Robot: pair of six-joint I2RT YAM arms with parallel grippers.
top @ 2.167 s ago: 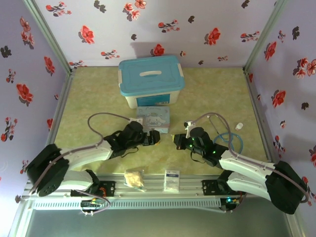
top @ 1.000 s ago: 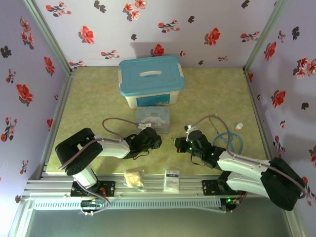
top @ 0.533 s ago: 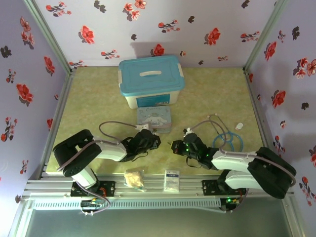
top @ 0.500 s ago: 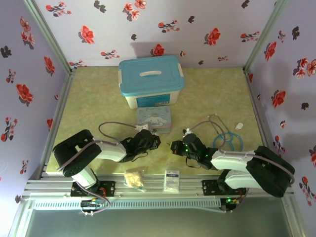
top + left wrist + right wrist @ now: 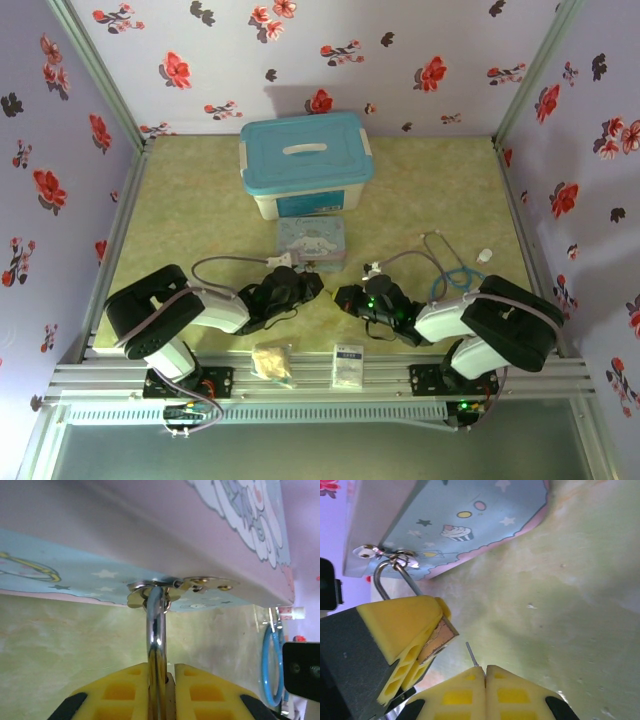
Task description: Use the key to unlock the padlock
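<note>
- Two grippers, now closer together than a second ago.
- Left gripper (image 5: 161, 675): clamps on padlock (image 5: 156, 625), shackle hooked in tin (image 5: 75, 575) hasp ahead.
- Right gripper (image 5: 485, 674): presses pads together on key (image 5: 471, 656), tip just short of padlock; insertion seemingly next.

You had a small booth in front of you, closed by three lilac walls printed with red and dark flowers: the back wall (image 5: 300, 60), the left wall (image 5: 50, 150) and the right wall (image 5: 590, 150). Slim metal posts (image 5: 100, 75) rose at the two far corners. The table (image 5: 190, 190) was a yellow-green marbled surface under soft, even light, and a dim shadow lay on the back wall near its middle. An aluminium rail (image 5: 300, 380) ran along the table's near edge.
</note>
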